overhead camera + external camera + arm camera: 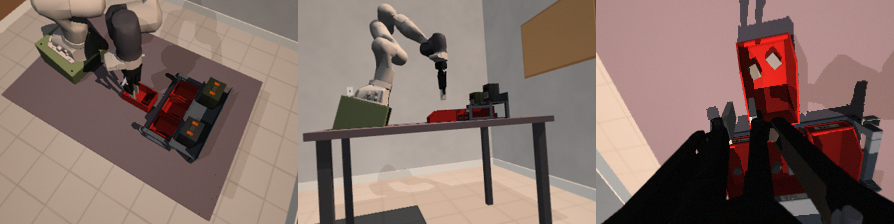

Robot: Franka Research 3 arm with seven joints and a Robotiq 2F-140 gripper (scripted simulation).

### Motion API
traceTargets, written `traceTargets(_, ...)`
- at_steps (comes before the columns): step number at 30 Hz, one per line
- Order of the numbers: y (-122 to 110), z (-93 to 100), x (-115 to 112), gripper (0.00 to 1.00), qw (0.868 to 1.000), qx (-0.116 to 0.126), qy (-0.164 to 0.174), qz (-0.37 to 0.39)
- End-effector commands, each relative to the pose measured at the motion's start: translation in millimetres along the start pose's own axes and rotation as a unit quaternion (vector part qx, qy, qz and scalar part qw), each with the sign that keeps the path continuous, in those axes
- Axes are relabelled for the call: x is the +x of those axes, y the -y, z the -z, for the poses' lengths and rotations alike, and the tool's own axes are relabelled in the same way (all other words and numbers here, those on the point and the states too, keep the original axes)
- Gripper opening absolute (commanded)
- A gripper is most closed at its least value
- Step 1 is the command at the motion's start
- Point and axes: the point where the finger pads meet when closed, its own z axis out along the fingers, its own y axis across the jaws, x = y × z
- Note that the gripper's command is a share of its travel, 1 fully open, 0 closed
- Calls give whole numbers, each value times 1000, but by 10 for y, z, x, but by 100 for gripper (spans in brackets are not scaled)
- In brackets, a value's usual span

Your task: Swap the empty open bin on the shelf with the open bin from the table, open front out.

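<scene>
Red open-front bin (138, 103) (443, 116) (776, 80), two pale parts inside, stands before the shelf. Gripper (133, 92) (443, 95) (742, 108) hangs above, slightly open, empty. For a wall grip, straddle one side wall, descend vertically, avoid parts.

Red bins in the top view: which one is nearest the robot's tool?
The bin standing outside the shelf, holding pale parts. The other red bins sit inside the shelf.

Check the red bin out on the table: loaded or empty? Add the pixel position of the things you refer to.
Loaded. In the wrist view, two pale blocks (773, 61) lie on the floor of the red bin (146, 95) (441, 116) (768, 80).
</scene>
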Motion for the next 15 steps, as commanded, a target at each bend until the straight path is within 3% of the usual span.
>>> traceTargets(1,-29,20,30,15,1000,-4,-5,-5)
traceTargets(15,-29,56,30,15,1000,-4,-5,-5)
